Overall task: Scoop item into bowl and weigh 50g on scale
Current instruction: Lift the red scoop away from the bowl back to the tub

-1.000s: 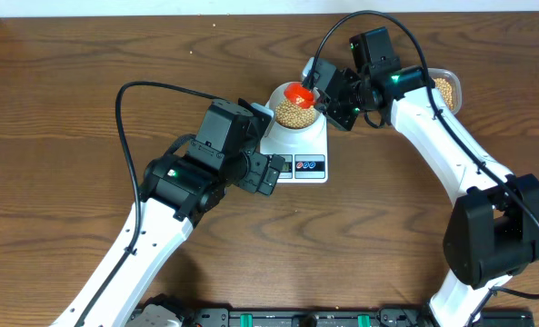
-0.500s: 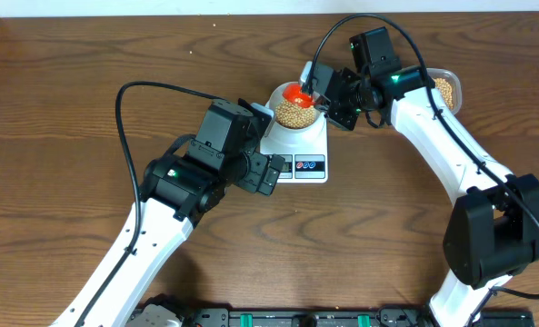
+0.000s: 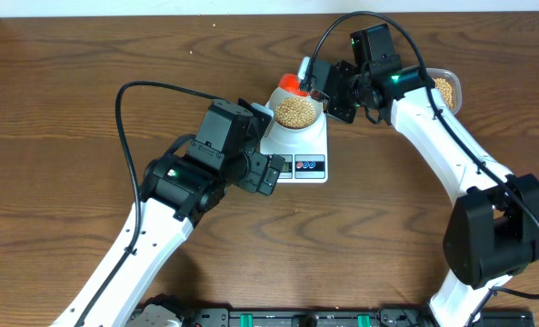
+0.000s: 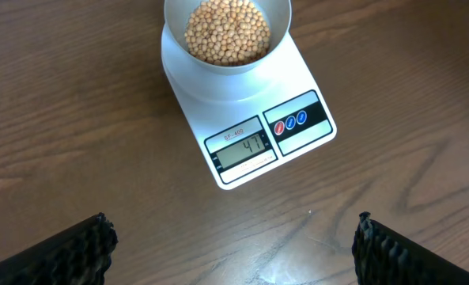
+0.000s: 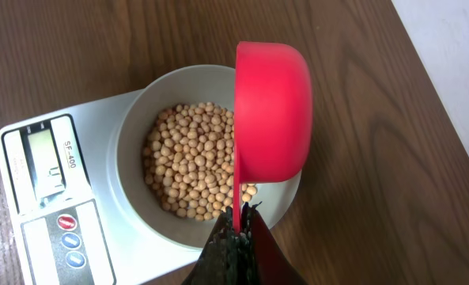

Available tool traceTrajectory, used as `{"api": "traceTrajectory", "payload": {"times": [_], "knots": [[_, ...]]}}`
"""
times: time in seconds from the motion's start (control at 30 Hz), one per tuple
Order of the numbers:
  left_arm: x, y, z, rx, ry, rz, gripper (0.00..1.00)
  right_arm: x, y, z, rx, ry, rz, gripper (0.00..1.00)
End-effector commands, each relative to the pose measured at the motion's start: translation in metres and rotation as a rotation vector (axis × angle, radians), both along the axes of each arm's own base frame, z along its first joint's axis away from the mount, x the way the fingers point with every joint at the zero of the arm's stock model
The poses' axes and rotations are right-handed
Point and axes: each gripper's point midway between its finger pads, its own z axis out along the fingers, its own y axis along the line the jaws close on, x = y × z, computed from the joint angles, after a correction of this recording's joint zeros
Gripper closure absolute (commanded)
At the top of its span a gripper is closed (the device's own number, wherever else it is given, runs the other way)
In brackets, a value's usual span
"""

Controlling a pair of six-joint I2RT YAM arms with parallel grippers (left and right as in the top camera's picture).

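While the right gripper (image 5: 236,229) is clamped tight on the handle of the scoop (image 5: 272,111), the red cup sits tipped on its side over the rim of the bowl (image 5: 131,134). That's on the scale (image 4: 194,111), holding the beans (image 5: 191,158). The display (image 4: 243,150) reads 47, and the left gripper (image 4: 234,241) hangs wide open, empty, near the scale's front.

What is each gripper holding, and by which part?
Right gripper: the round red plastic scoop, jaws on its handle tip. Left gripper: nothing, jaws open.
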Motion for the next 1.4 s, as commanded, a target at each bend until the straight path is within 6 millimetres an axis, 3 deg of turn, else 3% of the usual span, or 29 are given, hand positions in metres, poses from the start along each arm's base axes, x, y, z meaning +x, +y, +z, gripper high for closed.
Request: {"api": "traceTrajectory", "payload": {"times": [0.0,0.23,0.4,0.57,0.93,1.23,1.37], "knots": [[-0.001,0.000,-0.005,0.011,0.012,-0.012,0.02,0.002,0.007,0.023,0.047,-0.022,-0.027,0.99],[-0.001,0.000,-0.005,0.011,0.013,-0.012,0.02,0.008,-0.007,0.044,0.152,0.052,-0.212,0.99],[-0.001,0.000,-0.005,0.011,0.013,-0.012,0.02,0.008,-0.037,0.076,0.243,0.091,-0.377,0.99],[-0.001,0.000,-0.005,0.011,0.012,-0.012,0.02,0.005,-0.077,0.090,0.275,0.127,-0.505,0.99],[-0.001,0.000,-0.005,0.011,0.013,-0.012,0.02,-0.006,-0.154,0.069,0.278,0.295,-0.750,0.99],[-0.001,0.000,-0.005,0.011,0.013,-0.012,0.02,-0.004,-0.217,0.054,0.265,0.323,-0.971,0.99],[-0.001,0.000,-0.005,0.011,0.013,-0.012,0.02,-0.002,-0.228,0.044,0.253,0.338,-1.008,0.99]]}}
